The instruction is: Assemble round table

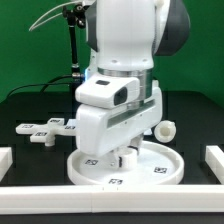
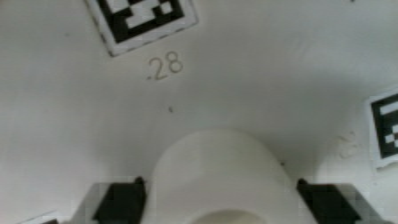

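Observation:
The large rimmed round disc (image 1: 160,168) lies flat at the front of the table; in the wrist view its surface (image 2: 231,90) fills the frame with two tags and the number 28. My gripper (image 1: 124,155) stands over the disc's middle, shut on the short white cylindrical hub (image 1: 127,158), which is part of the disc. In the wrist view the hub (image 2: 222,165) sits between my two black fingers (image 2: 121,203), and my gripper (image 2: 228,205) closes round it. The cross-shaped base piece (image 1: 45,130) lies on the table at the exterior view's left.
A small white rounded piece (image 1: 165,130) lies behind the disc at the exterior view's right. White border rails run along the left (image 1: 5,156), the right (image 1: 213,160) and the front (image 1: 60,208). A black stand (image 1: 73,50) rises at the back.

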Available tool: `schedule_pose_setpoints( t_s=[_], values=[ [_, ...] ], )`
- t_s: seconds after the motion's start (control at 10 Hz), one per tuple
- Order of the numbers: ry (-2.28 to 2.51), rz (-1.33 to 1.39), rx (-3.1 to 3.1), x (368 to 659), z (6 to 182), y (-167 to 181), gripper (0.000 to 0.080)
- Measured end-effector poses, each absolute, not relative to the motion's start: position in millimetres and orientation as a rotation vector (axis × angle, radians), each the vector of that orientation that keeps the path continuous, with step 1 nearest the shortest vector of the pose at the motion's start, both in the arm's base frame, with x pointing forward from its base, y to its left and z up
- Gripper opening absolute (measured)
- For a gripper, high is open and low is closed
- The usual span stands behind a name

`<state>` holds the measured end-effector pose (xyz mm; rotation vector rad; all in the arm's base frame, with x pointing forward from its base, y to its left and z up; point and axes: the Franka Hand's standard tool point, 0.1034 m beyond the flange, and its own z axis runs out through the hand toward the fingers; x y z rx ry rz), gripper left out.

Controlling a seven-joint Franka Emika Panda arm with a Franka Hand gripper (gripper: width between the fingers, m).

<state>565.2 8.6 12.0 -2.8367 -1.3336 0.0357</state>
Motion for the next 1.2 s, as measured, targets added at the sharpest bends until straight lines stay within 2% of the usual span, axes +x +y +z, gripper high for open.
schedule_pose_setpoints(
  t_s=[0.5,1.0,1.1,1.2],
  values=[
    [-1.309,0.019,-2.848,577,12.1,43,0.0406],
    [-1.317,0.021,-2.843,577,11.8,45,0.0406],
    [-1.317,0.021,-2.843,576,11.8,45,0.0568],
    [-1.317,0.021,-2.844,576,12.1,45,0.0628]
  ],
)
